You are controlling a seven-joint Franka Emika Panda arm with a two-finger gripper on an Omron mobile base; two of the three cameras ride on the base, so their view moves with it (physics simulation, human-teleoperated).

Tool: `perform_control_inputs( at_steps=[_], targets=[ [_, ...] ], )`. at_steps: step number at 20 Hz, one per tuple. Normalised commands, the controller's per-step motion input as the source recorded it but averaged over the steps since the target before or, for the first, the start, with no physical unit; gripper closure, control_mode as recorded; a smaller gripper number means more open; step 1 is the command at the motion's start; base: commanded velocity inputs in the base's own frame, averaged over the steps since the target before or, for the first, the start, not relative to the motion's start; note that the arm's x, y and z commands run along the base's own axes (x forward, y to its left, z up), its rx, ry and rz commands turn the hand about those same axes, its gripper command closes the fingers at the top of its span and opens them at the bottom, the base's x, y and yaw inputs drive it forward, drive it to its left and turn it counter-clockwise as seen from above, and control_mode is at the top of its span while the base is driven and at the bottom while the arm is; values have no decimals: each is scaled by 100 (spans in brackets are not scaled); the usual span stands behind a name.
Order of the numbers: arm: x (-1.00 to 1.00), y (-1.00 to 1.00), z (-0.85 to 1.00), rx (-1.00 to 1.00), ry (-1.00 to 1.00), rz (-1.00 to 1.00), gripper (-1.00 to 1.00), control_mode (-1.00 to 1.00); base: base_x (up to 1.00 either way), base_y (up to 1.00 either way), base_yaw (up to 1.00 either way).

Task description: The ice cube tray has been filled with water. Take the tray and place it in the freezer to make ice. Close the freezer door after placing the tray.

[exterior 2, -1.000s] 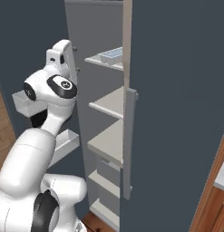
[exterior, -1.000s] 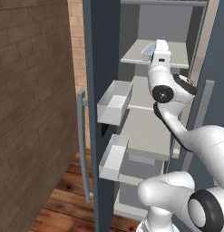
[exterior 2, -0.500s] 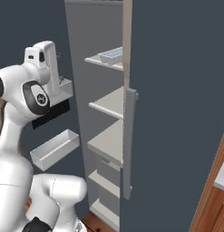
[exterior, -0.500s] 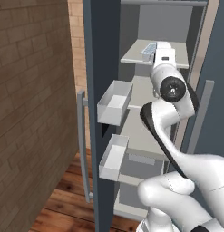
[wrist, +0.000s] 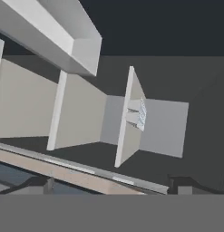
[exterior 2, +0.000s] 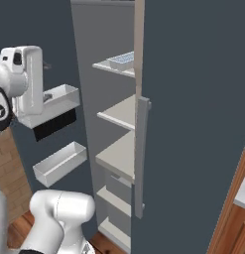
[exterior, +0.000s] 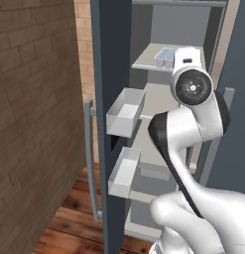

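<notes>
The ice cube tray (exterior: 164,56) lies on the upper shelf inside the freezer (exterior: 158,101), white with pale blue water in its cells. It shows again at the shelf's edge as the tray (exterior 2: 122,60) and, rolled sideways, as the tray (wrist: 141,113). The freezer door (exterior: 112,54) stands open at the left, its bar handle (exterior: 89,158) outward. My gripper (wrist: 111,185) is open, its dark fingertips (wrist: 39,182) wide apart with nothing between them. The hand (exterior 2: 28,82) hovers in front of the door's upper bin (exterior 2: 65,96), well short of the tray.
A lower door bin (exterior: 123,171) hangs under the upper bin (exterior: 126,111). Pale grey shelves (exterior 2: 120,113) stack below the tray's shelf. A second dark door (exterior 2: 193,124) with a vertical handle (exterior 2: 141,154) stands shut at the right. A brick wall (exterior: 34,124) rises left of the open door.
My hand has drawn back from the shelves toward the open door and turned, with the elbow swinging across. The tray has stayed on its shelf and the jaws have stayed open.
</notes>
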Motion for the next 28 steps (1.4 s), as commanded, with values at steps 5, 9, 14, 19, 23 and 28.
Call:
perform_control_inputs(
  at_steps=[5,9,14,19,23,28],
  targets=[
    [-88,1,-34,0,0,-4,-100,-100,0,0,0],
    [-89,0,-36,0,0,-2,-100,-100,0,0,0],
    [-73,0,-23,0,0,-2,-100,-100,0,0,0],
    [-39,0,-8,0,1,-11,-100,-100,0,0,0],
    [-29,0,-3,0,0,-3,-100,-100,0,0,0],
    [-24,0,0,0,-2,-1,-100,-100,0,0,0]
  ],
)
